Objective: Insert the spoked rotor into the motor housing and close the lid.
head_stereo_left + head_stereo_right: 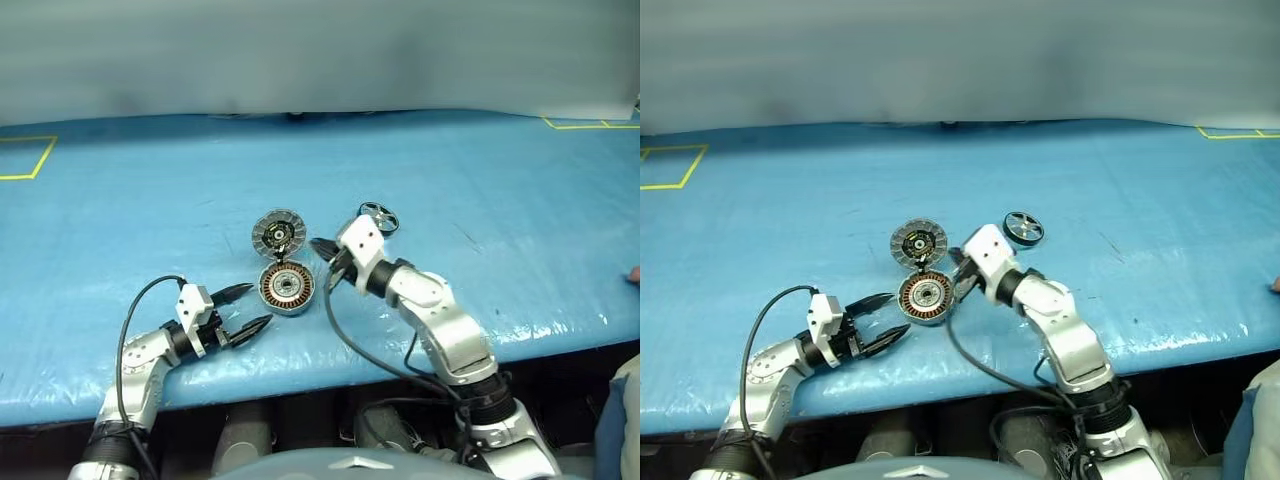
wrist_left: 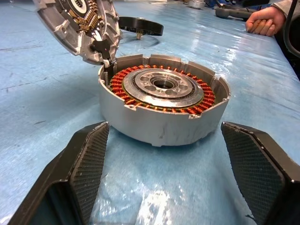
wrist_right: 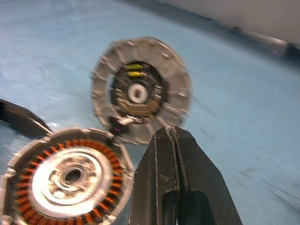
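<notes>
Our right hand [image 1: 323, 247] was closed on nothing beside the motor housing [image 1: 287, 288], while our left hand [image 1: 248, 307] waited open just before it. The lid [image 1: 278, 234] stood swung up, and the spoked rotor [image 1: 379, 216] lay apart on the worktop [image 1: 480, 180]. We judged we should open, grip the rotor's rim squarely, and lower it level onto the hub.
</notes>
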{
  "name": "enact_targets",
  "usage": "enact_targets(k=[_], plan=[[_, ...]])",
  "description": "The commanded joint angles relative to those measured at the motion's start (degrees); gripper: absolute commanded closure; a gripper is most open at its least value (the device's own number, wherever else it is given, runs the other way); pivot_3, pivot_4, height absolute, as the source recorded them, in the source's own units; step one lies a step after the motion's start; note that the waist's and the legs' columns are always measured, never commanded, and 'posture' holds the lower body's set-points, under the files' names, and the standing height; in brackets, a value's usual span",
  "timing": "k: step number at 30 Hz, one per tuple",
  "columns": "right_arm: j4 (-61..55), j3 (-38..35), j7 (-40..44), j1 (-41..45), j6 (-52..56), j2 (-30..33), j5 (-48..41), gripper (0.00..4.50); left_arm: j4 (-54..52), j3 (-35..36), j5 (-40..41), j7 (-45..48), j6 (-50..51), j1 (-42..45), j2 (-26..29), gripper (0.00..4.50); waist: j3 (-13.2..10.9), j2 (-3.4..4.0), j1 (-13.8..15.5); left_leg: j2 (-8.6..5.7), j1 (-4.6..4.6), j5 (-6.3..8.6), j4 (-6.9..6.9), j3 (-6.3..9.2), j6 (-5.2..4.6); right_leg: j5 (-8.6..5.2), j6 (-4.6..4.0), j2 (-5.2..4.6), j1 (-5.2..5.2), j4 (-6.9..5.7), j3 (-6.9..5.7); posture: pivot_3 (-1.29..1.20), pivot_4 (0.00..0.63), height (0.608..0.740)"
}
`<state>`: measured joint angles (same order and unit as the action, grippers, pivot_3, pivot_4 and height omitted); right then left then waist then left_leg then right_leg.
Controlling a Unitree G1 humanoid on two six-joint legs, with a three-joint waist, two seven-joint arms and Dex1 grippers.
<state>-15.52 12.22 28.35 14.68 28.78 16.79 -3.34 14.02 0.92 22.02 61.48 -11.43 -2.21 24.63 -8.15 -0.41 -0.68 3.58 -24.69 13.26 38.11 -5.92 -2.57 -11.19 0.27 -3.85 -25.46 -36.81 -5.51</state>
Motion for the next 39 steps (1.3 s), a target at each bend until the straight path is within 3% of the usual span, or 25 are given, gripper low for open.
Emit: enact_targets(k=[1, 6, 21, 39], plan=[[3.4, -5.3, -2.5, 1.9, -1.0, 2.5, 1.0, 4.48, -2.4, 1.7, 1.9, 0.6, 0.6, 0.0, 0.7, 0.40, 0.0, 0.00, 0.0, -0.01, -0.01, 0.00, 0.00, 0.00, 0.00, 0.00, 0.00, 0.00, -0.01, 0.00, 0.00, 0.00, 0.150, 0.740], [12.8, -9.9, -6.2, 5.7, -3.4, 5.4, 2.9, 3.31, -1.9, 2.0, 1.6, 0.5, 0.1, 0.1, 0.4, 0.40, 0.0, 0.00, -0.1, 0.00, -0.12, -0.02, -0.04, -0.09, 0.00, 0.00, 0.00, 0.06, 0.07, -0.06, 0.09, 0.00, 0.150, 0.740], [21.9, -11.5, -5.8, 9.0, -6.2, 4.6, 1.1, 3.31, -1.2, 1.4, 0.4, -0.7, -0.8, -1.3, -1.0, 0.40, 0.0, 0.00, -0.1, 0.04, -0.08, -0.04, -0.13, -0.22, 0.03, 0.08, 0.14, 0.21, 0.06, -0.06, 0.29, 0.00, 0.150, 0.740], [5.1, -8.8, -1.1, 2.9, 1.3, 6.1, -1.6, 3.31, -0.6, 0.6, -0.1, -0.7, -0.8, -0.8, -1.2, 0.40, 0.0, 0.00, 0.0, 0.04, -0.05, -0.04, -0.08, -0.24, 0.03, 0.07, 0.12, 0.21, 0.07, -0.08, 0.34, 0.00, 0.150, 0.740]])
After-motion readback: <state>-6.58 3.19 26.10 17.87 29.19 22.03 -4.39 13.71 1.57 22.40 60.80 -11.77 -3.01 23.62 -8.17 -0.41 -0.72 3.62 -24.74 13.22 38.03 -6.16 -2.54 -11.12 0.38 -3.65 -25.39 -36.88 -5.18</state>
